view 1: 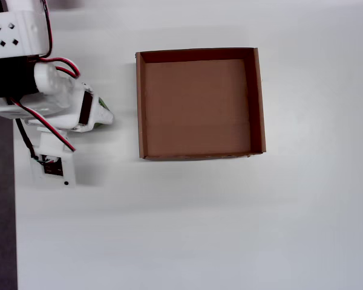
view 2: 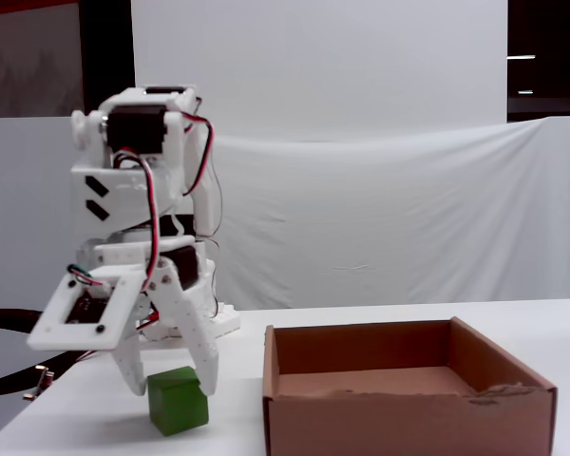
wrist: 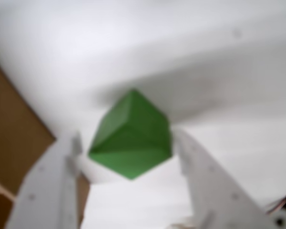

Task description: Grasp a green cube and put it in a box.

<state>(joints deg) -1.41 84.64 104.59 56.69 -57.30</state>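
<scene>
The green cube (wrist: 131,136) sits on the white table between my two white fingers in the wrist view. The right finger (wrist: 190,162) is at its edge, and the left finger (wrist: 62,167) stands a little apart. My gripper (wrist: 126,143) is open around it. In the fixed view the cube (view 2: 179,401) rests on the table, with the gripper (view 2: 174,387) straddling it from above. In the overhead view the gripper (view 1: 100,118) hides nearly all of the cube. The brown cardboard box (view 1: 139,103) lies to the right, empty; it also shows in the fixed view (view 2: 408,423) and the wrist view (wrist: 9,133).
The arm's white base with red and black wires (view 1: 18,36) stands at the table's left end. A white cloth backdrop (view 2: 380,209) hangs behind. The table's left edge (view 1: 13,229) borders a dark floor.
</scene>
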